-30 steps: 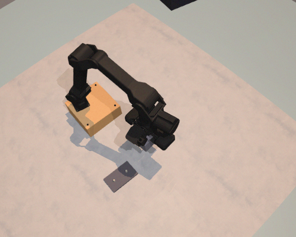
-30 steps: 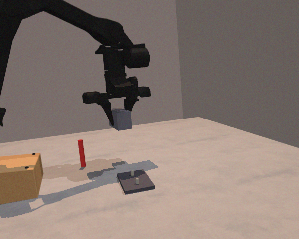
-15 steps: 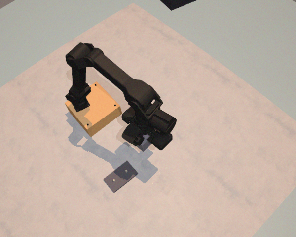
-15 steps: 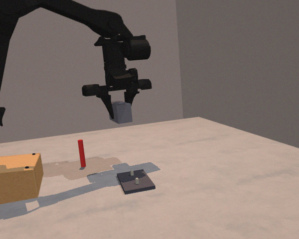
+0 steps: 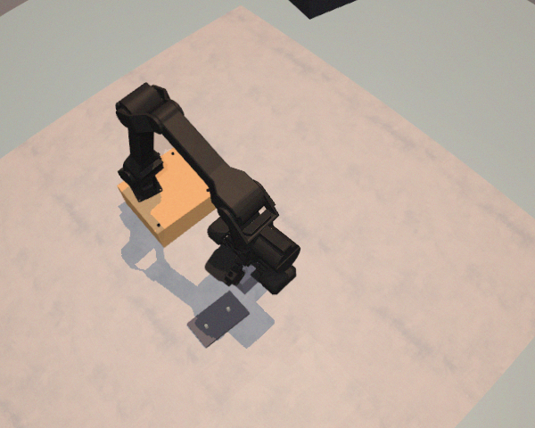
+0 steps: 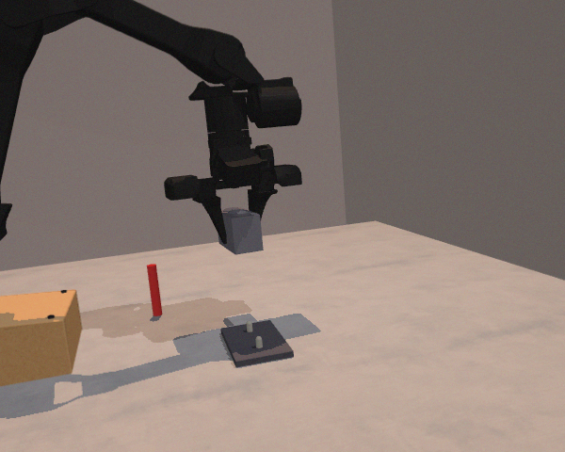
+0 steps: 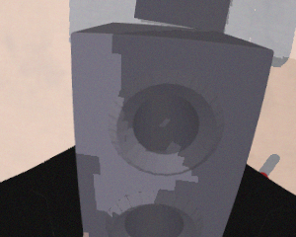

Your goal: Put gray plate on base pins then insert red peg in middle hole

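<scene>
My gripper (image 6: 242, 227) is shut on the gray plate (image 5: 245, 285) (image 6: 248, 234) (image 7: 94, 79). It holds the plate well above the table in the exterior view. Two round holes of the plate show in the wrist view. The dark base (image 5: 221, 316) (image 6: 273, 351) lies flat on the table, lower than the plate and nearer to the exterior view, with two short pale pins standing up, bare. The red peg (image 6: 154, 292) stands upright on the table, left of the base in the exterior view. It is hidden by the arm in the top view; only a sliver shows in the wrist view.
The orange box (image 5: 180, 188) (image 6: 34, 347) under the arm's foot stands left of the base and peg in the exterior view. The arm's shadow falls across the table and over most of the base. A black object (image 5: 320, 5) is at the top edge of the top view.
</scene>
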`<state>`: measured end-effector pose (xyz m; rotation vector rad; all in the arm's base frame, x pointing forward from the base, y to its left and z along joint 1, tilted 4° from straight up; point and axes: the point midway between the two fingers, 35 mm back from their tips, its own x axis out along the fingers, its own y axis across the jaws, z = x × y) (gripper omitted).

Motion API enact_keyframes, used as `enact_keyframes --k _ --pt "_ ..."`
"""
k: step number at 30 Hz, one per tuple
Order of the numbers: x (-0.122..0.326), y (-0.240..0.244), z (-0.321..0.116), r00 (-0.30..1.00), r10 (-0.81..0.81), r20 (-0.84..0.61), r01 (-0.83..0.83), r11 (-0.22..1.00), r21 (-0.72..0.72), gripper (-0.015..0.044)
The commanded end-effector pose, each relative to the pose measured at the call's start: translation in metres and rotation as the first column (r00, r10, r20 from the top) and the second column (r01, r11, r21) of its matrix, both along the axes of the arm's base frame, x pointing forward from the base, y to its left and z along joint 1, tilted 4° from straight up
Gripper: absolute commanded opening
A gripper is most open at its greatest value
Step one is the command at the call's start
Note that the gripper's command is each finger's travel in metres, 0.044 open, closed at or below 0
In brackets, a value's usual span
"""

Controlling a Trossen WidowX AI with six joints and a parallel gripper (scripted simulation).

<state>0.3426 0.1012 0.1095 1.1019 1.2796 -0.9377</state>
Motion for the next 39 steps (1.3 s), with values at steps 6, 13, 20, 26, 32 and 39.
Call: enact_keyframes --k 6,13,20,26,32,39 --pt "0.006 -0.023 -0.015 1.000 -0.016 -0.008 0.016 1.000 0.001 0.0000" --pt "0.010 -0.043 -0.026 0.999 -0.032 -0.008 0.032 0.999 0.000 0.0000" --pt "0.012 -0.063 -0.037 0.999 -0.049 -0.009 0.049 0.999 0.000 0.0000" --pt "0.013 -0.081 -0.047 0.998 -0.063 -0.009 0.063 0.998 0.000 0.0000" --pt "0.012 -0.098 -0.056 0.997 -0.077 -0.010 0.077 0.997 0.000 0.0000" --pt "0.012 -0.105 -0.059 0.997 -0.082 -0.010 0.082 0.997 0.000 0.0000"
